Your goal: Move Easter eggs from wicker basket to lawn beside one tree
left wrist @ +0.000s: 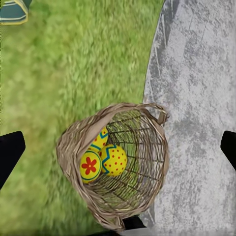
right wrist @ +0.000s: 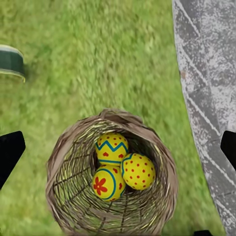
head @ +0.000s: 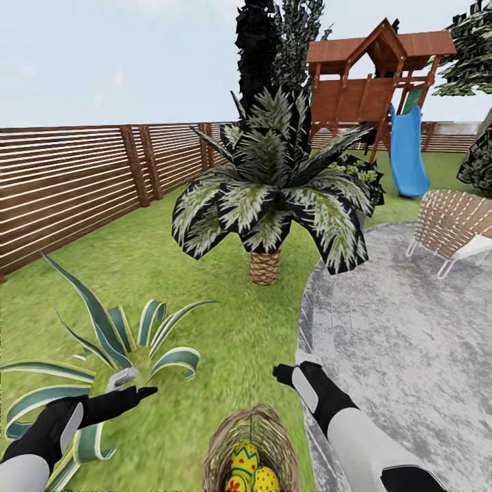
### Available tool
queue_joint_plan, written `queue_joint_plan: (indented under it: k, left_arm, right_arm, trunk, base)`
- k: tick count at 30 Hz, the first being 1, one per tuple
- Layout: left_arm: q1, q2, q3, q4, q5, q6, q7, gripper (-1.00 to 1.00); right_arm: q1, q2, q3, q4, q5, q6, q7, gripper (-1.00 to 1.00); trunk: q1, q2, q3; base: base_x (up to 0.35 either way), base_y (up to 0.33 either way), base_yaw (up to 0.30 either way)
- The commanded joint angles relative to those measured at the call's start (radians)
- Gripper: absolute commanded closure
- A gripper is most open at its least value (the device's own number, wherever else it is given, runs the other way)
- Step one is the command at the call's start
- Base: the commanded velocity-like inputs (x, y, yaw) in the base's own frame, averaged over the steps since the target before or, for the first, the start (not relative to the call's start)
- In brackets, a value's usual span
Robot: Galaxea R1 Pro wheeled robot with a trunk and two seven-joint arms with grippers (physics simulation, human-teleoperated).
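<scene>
Wicker showed nearest you: the wicker basket [head: 251, 447] stood on the lawn [head: 225, 328] right at the edge of the grey paved circle [head: 403, 335], with all three Easter eggs [right wrist: 119, 163] bunched together at its bottom, none yet lifted. Your left gripper [head: 133, 386] and right gripper [head: 285, 374] hung above the basket on either side, both with fingers spread and empty. You did best to lower one gripper straight through the rim, settle on the uppermost egg, the zigzag one, and close gently, since round eggs would likely roll aside. Beyond lay the striped agave [head: 116, 342], then the small palm [head: 268, 198], and a grey-leaved tree [head: 301, 34] far off by the play tower [head: 372, 82].
</scene>
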Motion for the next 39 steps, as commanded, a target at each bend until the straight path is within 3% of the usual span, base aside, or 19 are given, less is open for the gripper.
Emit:
queue_joint_plan:
  k: [1, 23, 39]
  left_arm:
    - [-0.001, -0.001, 0.004, -0.001, -0.002, 0.008, -0.004, -1.00]
    - [-0.001, -0.001, 0.004, -0.001, -0.002, 0.009, -0.004, -1.00]
    - [-0.001, -0.001, 0.004, -0.001, -0.002, 0.008, -0.004, -1.00]
  right_arm:
    - [-0.001, 0.000, 0.002, -0.002, -0.009, 0.003, -0.008, -1.00]
    - [-0.001, 0.001, 0.001, -0.002, -0.009, 0.001, -0.008, -1.00]
    - [-0.001, 0.001, 0.001, -0.001, -0.009, 0.001, -0.008, -1.00]
  trunk:
    - [0.000, -0.002, -0.002]
    - [0.000, -0.002, 0.023]
    - [0.000, -0.002, 0.042]
  base:
    - [-0.166, 0.101, -0.049]
    - [-0.131, 0.064, -0.185]
    - [-0.012, 0.006, -0.199]
